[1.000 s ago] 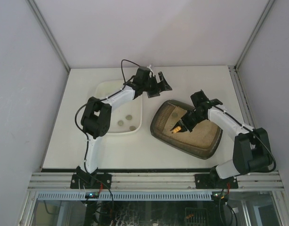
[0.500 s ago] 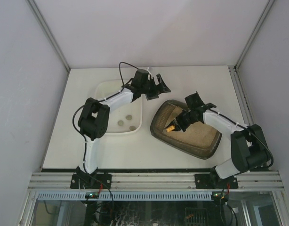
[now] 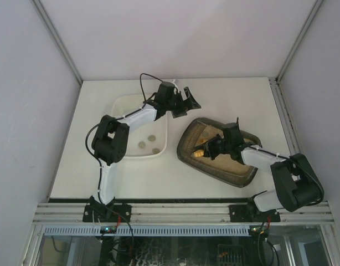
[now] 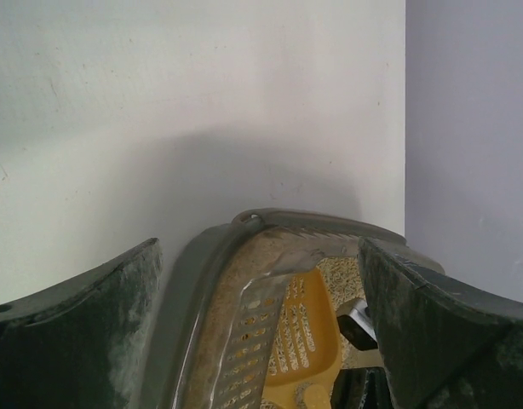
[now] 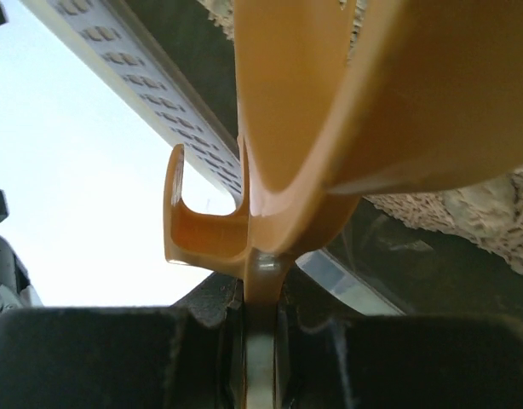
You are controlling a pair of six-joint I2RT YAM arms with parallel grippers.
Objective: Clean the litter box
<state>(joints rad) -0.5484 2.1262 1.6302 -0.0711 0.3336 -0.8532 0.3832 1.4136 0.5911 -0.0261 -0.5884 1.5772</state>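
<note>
- The right claw (image 3: pixel 207 149) is closed tight on the thin handle of a yellow scoop (image 3: pixel 200 152). In the right wrist view the handle is pinched edge-on between the two dark fingers (image 5: pixel 117 358) of that claw (image 5: pixel 260 332), and the yellow scoop (image 5: pixel 347 94) bowl rises just above them.
- The scoop's bowl sits low inside the litter box (image 3: pixel 217 173), at its left end, over the beige litter (image 3: pixel 239 160).
- The left claw (image 3: pixel 186 100) is spread as wide as it goes and has nothing in it. It hangs above the tabletop (image 3: pixel 87 160), just past the far right corner of the white tub (image 3: pixel 121 111) and near the litter box's far left corner.
- In the left wrist view the claw's two dusty dark fingers (image 4: pixel 74 341) frame the rounded end of the litter box (image 4: pixel 198 273), with the slotted yellow scoop (image 4: pixel 308 332) inside it and part of the right claw dark beside it.
- The litter box lies on the right half of the tabletop, turned at an angle, just beside the white tub but not touching it.
- Three small round clumps (image 3: pixel 152 138) lie on the tub's floor, near its front end.
</note>
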